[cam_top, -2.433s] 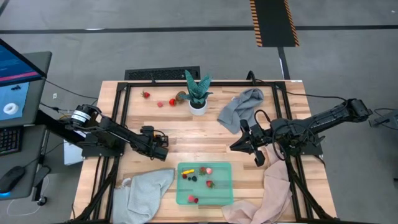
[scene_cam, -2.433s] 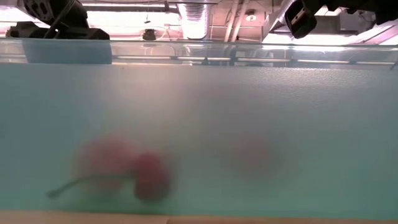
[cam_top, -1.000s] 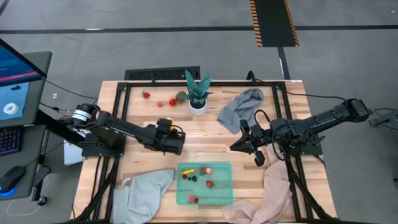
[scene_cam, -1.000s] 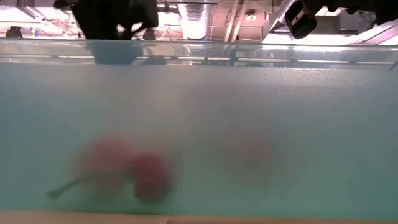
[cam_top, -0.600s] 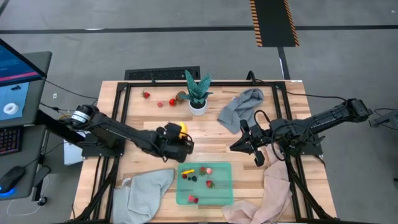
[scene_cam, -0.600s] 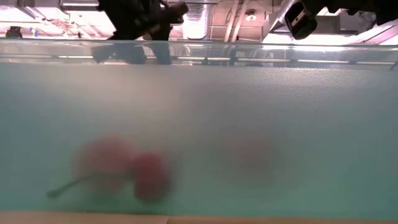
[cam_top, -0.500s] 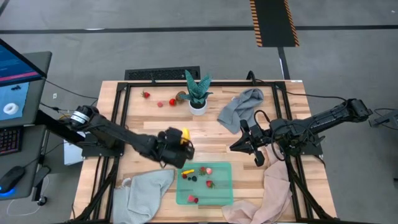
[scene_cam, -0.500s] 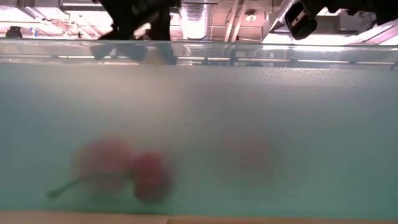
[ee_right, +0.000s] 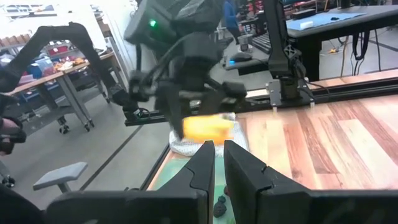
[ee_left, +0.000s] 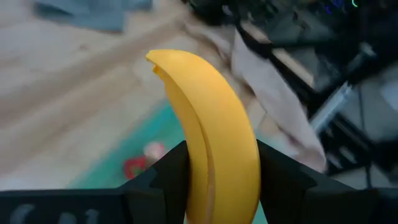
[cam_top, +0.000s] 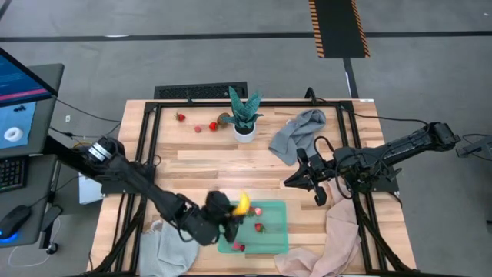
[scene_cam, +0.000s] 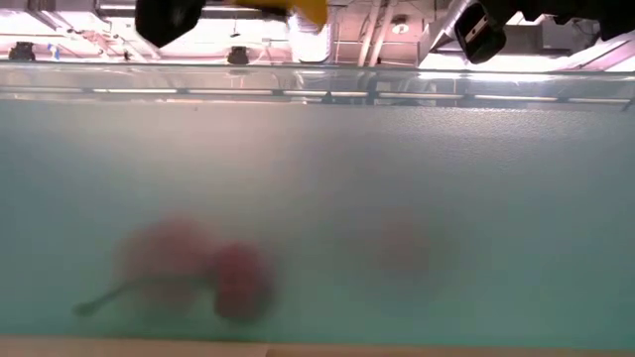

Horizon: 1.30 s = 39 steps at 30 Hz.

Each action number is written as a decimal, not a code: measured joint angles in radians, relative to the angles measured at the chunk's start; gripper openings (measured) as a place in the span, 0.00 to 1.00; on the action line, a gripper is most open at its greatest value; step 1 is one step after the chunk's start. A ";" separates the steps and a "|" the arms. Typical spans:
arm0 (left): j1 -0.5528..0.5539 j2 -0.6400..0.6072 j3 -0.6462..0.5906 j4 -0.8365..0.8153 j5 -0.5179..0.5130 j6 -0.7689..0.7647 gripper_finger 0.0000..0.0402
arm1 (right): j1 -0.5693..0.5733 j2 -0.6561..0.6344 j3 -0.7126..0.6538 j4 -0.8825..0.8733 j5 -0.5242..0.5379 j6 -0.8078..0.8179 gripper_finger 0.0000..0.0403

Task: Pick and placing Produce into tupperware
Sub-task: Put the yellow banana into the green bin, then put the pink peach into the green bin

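Note:
The yellow banana (cam_top: 243, 204) is in my left gripper (cam_top: 227, 212), which is shut on it above the far left part of the mint-green tupperware (cam_top: 274, 238). In the left wrist view the banana (ee_left: 211, 118) stands between the two dark fingers. Strawberries (cam_top: 259, 227) and dark berries lie inside the tupperware. More strawberries (cam_top: 180, 117) and a brown piece (cam_top: 223, 119) lie by the far edge. My right gripper (cam_top: 296, 179) waits shut over the table's right half. My left gripper pinches the banana between its two fingers (ee_left: 171, 177), one on each side of the fruit. One end of the banana (ee_left: 163, 61) sticks out forward past the fingers. The banana is lifted clear, above the tupperware.
A potted plant (cam_top: 244, 117) stands at the far middle. A grey cloth (cam_top: 296, 135) lies far right, a pale green cloth (cam_top: 181, 238) near left, a pinkish cloth (cam_top: 330, 238) near right. In the low view the tupperware wall (scene_cam: 317, 218) fills the picture.
My left gripper has carried the banana from the middle of the table toward the right and the near edge, ending above the tupperware's far left part. The banana stays lifted clear in the hold. The right arm has kept still.

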State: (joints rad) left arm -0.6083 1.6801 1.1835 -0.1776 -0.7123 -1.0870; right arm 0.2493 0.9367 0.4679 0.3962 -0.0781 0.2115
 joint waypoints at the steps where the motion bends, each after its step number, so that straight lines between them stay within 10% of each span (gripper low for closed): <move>1: -0.008 0.010 -0.002 0.002 0.012 0.017 0.36 | 0.000 0.000 -0.001 0.001 0.000 0.000 0.15; 25: 0.002 0.106 -0.003 0.016 0.098 0.015 0.54 | 0.000 0.000 -0.001 -0.006 0.000 0.008 0.15; 39: 0.049 -0.004 -0.003 -0.285 -0.076 0.021 0.59 | 0.000 0.000 -0.001 -0.023 0.000 0.009 0.15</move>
State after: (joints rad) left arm -0.5588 1.6765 1.1801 -0.4628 -0.7881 -1.0660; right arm 0.2493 0.9367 0.4671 0.3733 -0.0784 0.2203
